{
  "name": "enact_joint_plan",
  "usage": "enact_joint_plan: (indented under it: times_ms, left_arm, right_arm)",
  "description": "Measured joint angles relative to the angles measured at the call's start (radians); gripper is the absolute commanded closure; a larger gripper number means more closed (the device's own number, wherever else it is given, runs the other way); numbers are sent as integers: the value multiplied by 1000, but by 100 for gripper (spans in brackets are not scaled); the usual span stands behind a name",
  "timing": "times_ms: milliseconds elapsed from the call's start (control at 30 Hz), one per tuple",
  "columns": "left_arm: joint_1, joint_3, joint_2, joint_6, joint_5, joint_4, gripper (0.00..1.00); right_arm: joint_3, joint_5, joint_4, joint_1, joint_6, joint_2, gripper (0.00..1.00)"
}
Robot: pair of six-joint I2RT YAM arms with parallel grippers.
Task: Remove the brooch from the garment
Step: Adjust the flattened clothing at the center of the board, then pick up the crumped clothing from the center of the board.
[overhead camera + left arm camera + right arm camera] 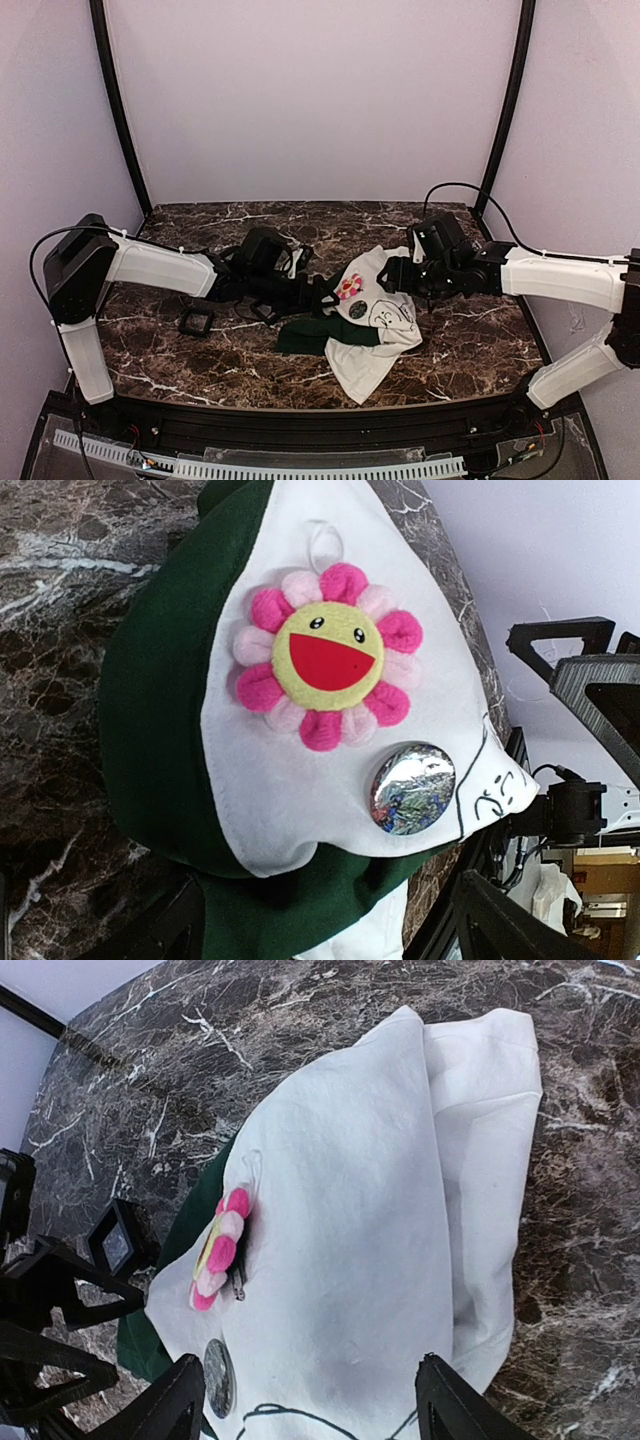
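From above, the brooch (pixel 348 288) sits on the shirt (pixel 365 368) between the left gripper (pixel 325 298) and right gripper (pixel 388 276); the left wrist camera shows fingers (pixel 505 925) apart near the brooch (pixel 328 658) and a shiny badge (pixel 412 788); the right wrist camera shows fingers (pixel 175 1405) apart, maybe just above the shirt (pixel 380 1220).

My top camera looks down from above the near edge over the whole worktop (pixel 200 360). Both wrist cameras share the brooch (pixel 328 658): left close and face-on, right edge-on across the garment (pixel 380 1210).

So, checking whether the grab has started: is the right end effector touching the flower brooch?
Apart. The right wrist view shows bare white shirt between the brooch and both fingers of the open right end effector.
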Motion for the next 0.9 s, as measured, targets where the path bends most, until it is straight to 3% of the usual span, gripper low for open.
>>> enact_joint_plan:
  times_ms: [67,300,400,567,633,900]
  left_arm:
    - [0,6,14,-5,-6,-2,17]
    - [1,41,63,-22,-12,-1,30]
    - [1,54,99,-28,-11,9,38]
    - [1,72,143,-37,-14,15,84]
    - [1,72,145,-32,-25,16,95]
    - [-2,0,14,53,-120,94,99]
  right_arm:
    - [0,-21,35,-8,-16,29,41]
    - [-11,-59,116,-29,-48,108,47]
    - [-21,-69,140,-31,-53,136,55]
    - [-28,-88,165,-31,-57,167,89]
    - [-30,-100,174,-32,-55,165,97]
    - [-9,-166,157,-24,-100,11,100]
